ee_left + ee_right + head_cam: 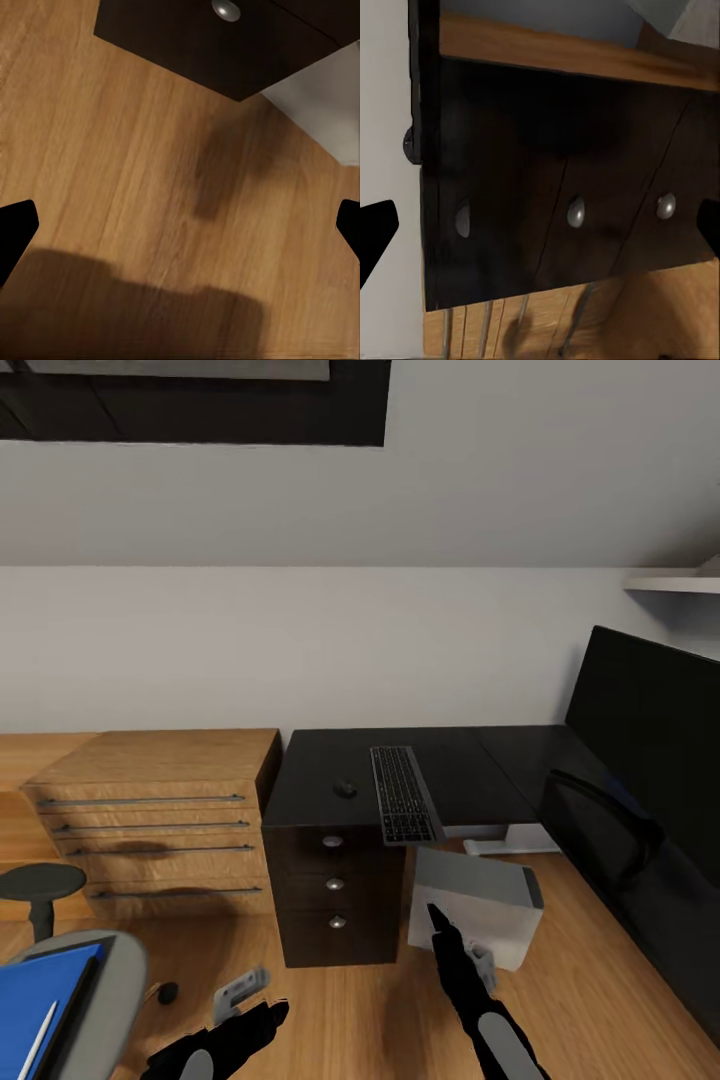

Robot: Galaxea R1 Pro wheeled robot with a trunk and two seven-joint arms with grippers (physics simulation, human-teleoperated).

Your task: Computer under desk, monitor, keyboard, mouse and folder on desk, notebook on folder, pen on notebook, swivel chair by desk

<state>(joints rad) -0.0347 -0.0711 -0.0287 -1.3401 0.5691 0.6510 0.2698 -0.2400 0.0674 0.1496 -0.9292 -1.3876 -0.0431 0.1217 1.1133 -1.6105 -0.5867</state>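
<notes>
The black L-shaped worktop [450,760] was seen from the head view against the white wall, its drawer unit [335,890] with three round silver knobs set under the left end. The keyboard [404,794] was laid on the worktop with its near end projecting over the front edge, and the mouse [345,789] was placed just to its left, apart from it. The monitor [650,710] was stood along the right wing of the worktop (its black screen facing inward). The computer [475,905] was found on the floor just right of the drawer unit, near the worktop's front edge and partly out from under it. The swivel chair [95,1000] was seen at the lower left corner, well apart from the worktop, with the blue folder [35,1000] lying on its seat and the white pen [38,1040] resting on the folder. A wooden dresser [160,810] was set against the worktop's left end, the swivel chair's dark armrest [40,885] before it.

The left claw [235,1020] was held low over the wooden floor [112,150], its fingertips [15,232] spread wide apart in the left wrist view, nothing between them. The right claw [440,935] was raised before the computer; its fingertips [375,229] were likewise parted and empty, the drawer unit lying beyond them.
</notes>
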